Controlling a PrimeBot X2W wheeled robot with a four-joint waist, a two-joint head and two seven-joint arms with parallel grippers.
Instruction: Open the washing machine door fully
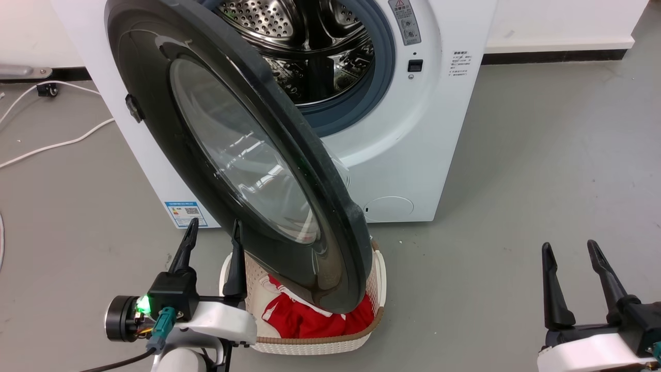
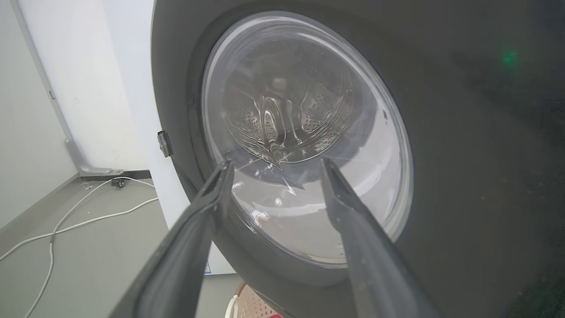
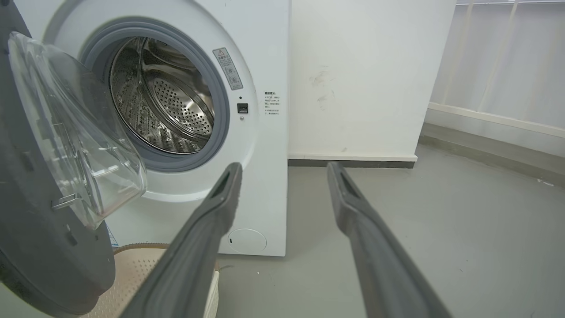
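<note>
Washing machine door point(image 1: 242, 155) open — just beside left tool point(image 1: 215, 223).

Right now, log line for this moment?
glossy black round washing machine door: partly open | left gripper: open, facing it | right gripper: open, apart

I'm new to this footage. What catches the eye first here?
The big black washing machine door stands swung out in the middle of the head view, with the open left gripper by its lower rim. Behind it gleams the steel drum; under it sits a basket of red clothes.
</note>
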